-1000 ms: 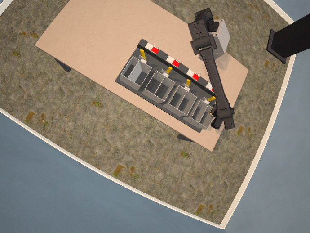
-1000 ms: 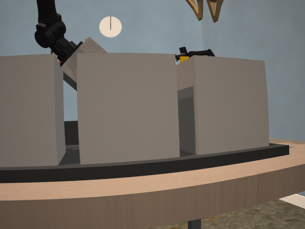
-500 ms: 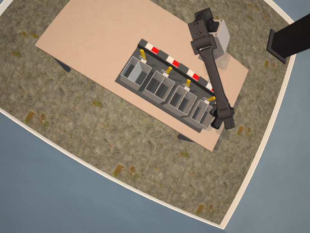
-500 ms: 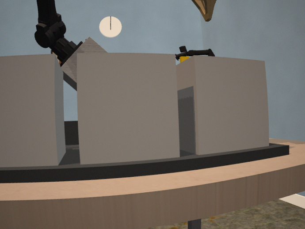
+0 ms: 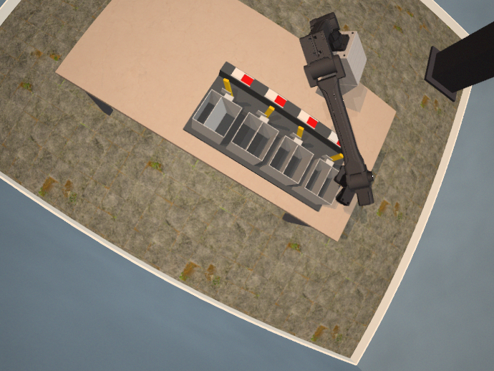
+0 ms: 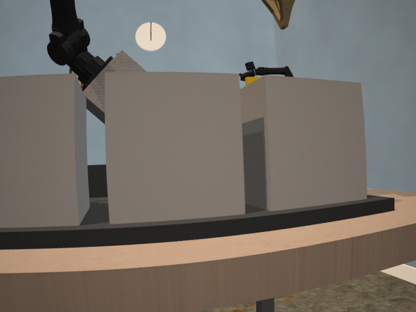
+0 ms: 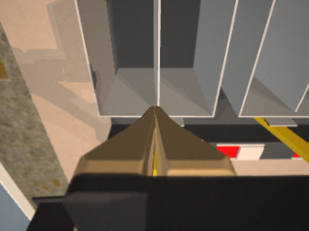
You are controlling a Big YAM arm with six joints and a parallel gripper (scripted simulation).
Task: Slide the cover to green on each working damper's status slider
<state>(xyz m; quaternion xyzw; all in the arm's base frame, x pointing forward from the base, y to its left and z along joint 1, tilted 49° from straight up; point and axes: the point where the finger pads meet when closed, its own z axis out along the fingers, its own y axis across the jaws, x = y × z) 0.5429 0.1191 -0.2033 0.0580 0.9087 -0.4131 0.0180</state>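
— What does the row left of the claw (image 6: 283, 27) (image 7: 155, 108) comprise?
— Four dampers (image 5: 216, 115) (image 6: 174, 144) (image 7: 155, 95), each behind its slider (image 5: 243, 77) (image 7: 239, 152); all four sliders show red.
— And the claw?
— Fingertips together, grasping nothing, above the rightmost damper, as seen from overhead.

The hand's fingers (image 6: 283, 21), apart a second ago, have closed together.
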